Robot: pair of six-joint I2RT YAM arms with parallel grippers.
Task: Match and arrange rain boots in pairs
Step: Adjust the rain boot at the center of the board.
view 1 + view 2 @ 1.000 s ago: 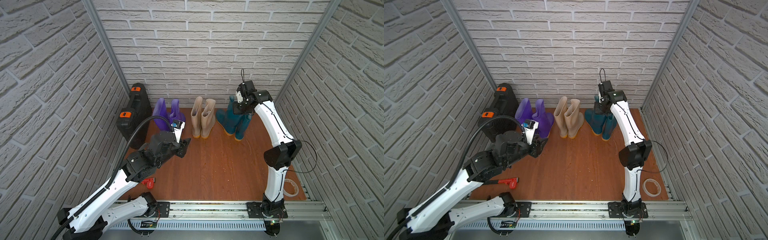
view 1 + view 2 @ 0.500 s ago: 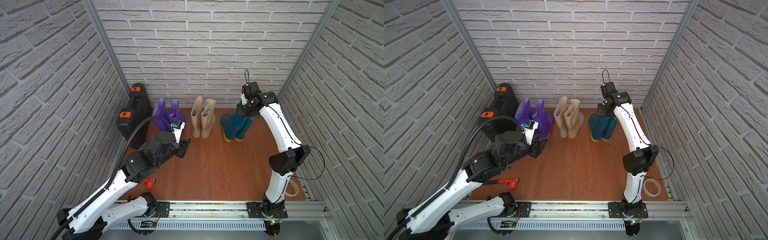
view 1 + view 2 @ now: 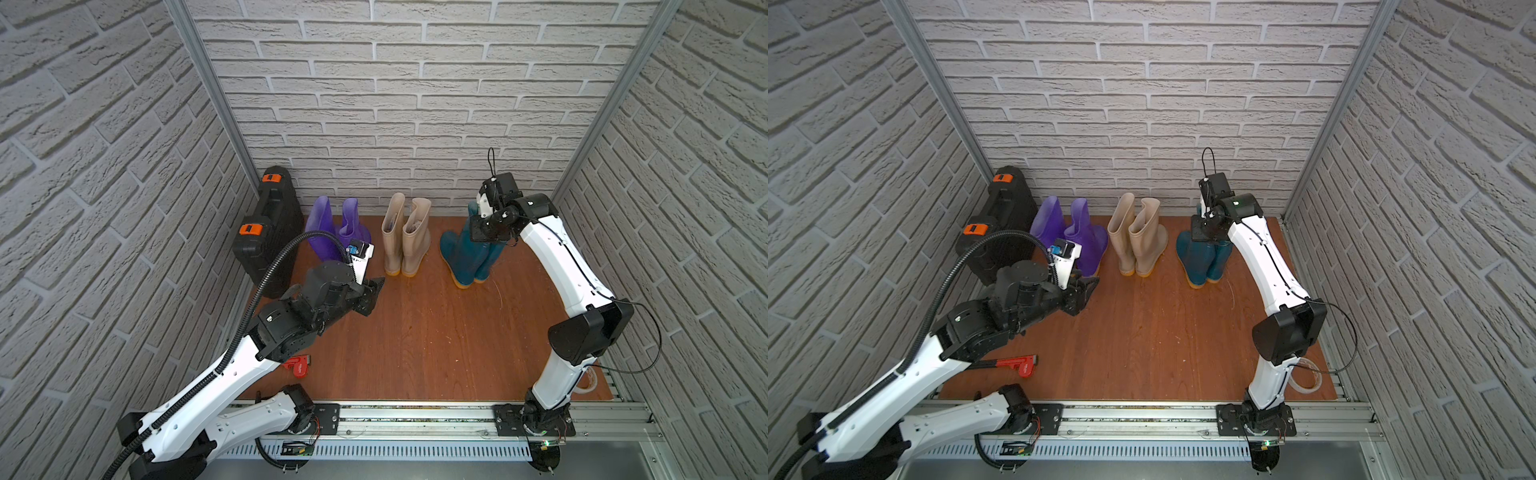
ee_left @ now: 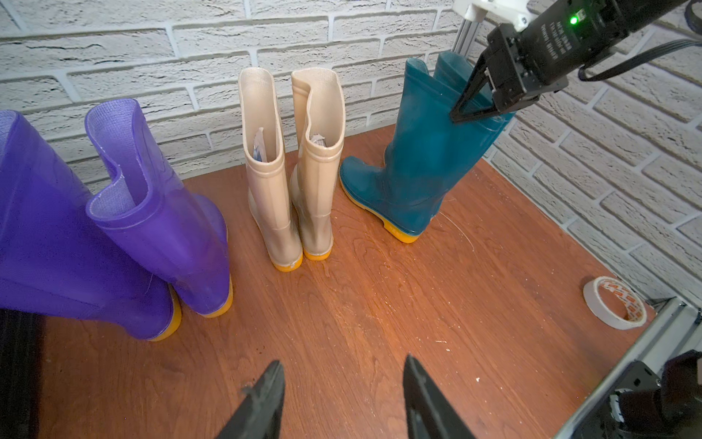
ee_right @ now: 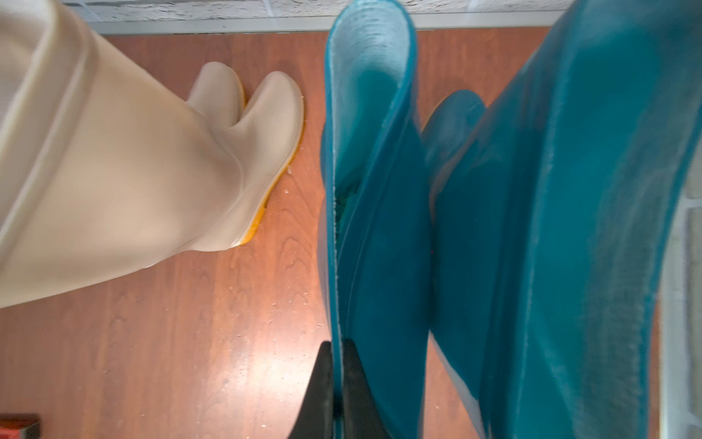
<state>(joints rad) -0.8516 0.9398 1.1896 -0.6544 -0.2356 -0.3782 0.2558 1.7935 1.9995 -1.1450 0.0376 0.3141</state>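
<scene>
Rain boots, six, in three colour pairs along the back brick wall of the bench (image 3: pixel 415 332). Right jaws: closed tight on the top rim of one dark teal boot (image 5: pixel 380 235), with one black finger (image 5: pixel 323 380) outside the shaft wall and the other inside; the shaft leans and the orange-tan sole is down on the wood. Second dark teal boot (image 5: pixel 569 228): just beside the gripped one, on the side away from the beige pair; whether the two shafts touch cannot be told. Left jaws: roughly half open, holding nothing, high over bare wood in front of the purple pair, fingertips (image 4: pixel 271 380) pointing toward the boots. Beige boots (image 4: pixel 273 182): upright, side by side and touching, heels toward the arms, in the middle of the row. Purple boots (image 4: pixel 159 228): upright, close together, at the left end of the row. Black hard case (image 3: pixel 266 232) with orange latches: on edge against the left wall, just beside the purple pair. Red pipe wrench (image 3: pixel 1017 363): flat on the bench near its front edge, partly under the left arm. Roll of tape (image 4: pixel 615 308): flat near the front right corner, by the rail.
</scene>
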